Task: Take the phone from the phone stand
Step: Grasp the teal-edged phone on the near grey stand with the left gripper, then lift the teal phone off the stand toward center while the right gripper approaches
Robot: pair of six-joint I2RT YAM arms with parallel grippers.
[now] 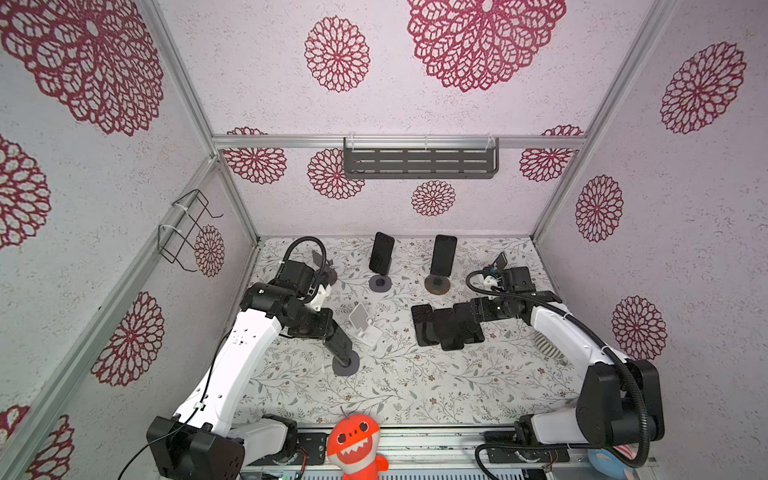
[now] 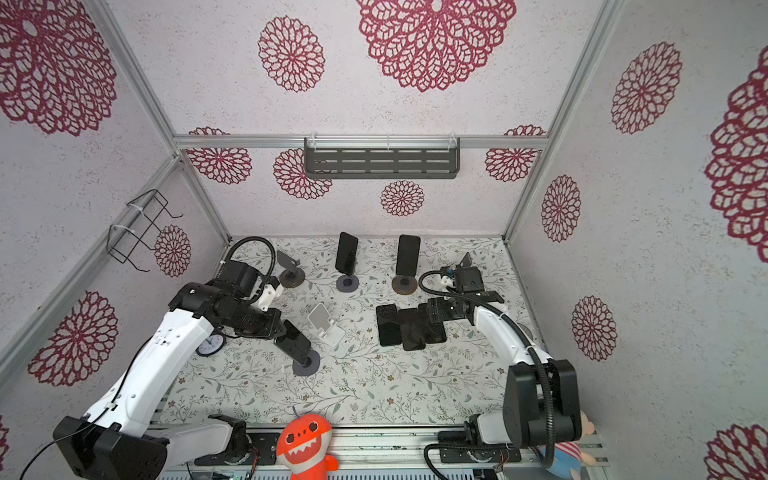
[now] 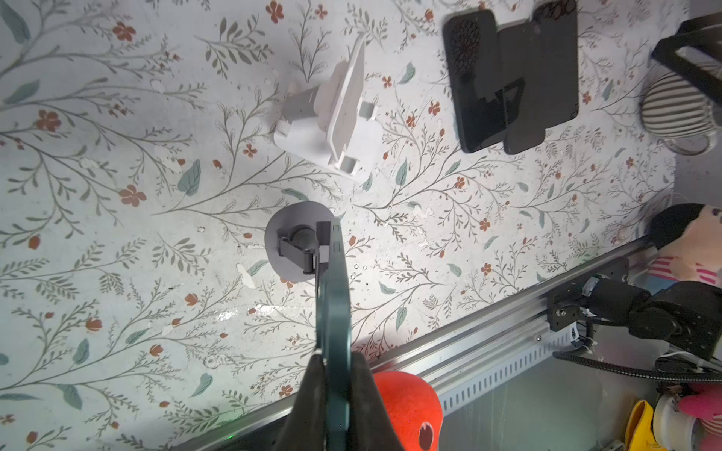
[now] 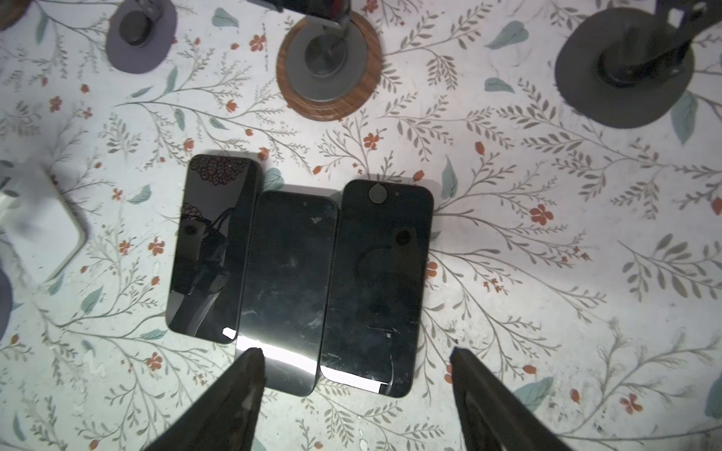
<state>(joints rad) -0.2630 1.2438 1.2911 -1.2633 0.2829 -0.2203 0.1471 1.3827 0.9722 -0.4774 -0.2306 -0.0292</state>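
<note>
Dark phone [image 3: 334, 304] sits tilted in grey round-based stand [image 3: 288, 219].

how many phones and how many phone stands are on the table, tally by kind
phones: 6 (3 lying flat, 2 upright at the back, 1 gripped by the left gripper)
phone stands: 6 (3 with a phone, 3 bare)
total: 12
</note>
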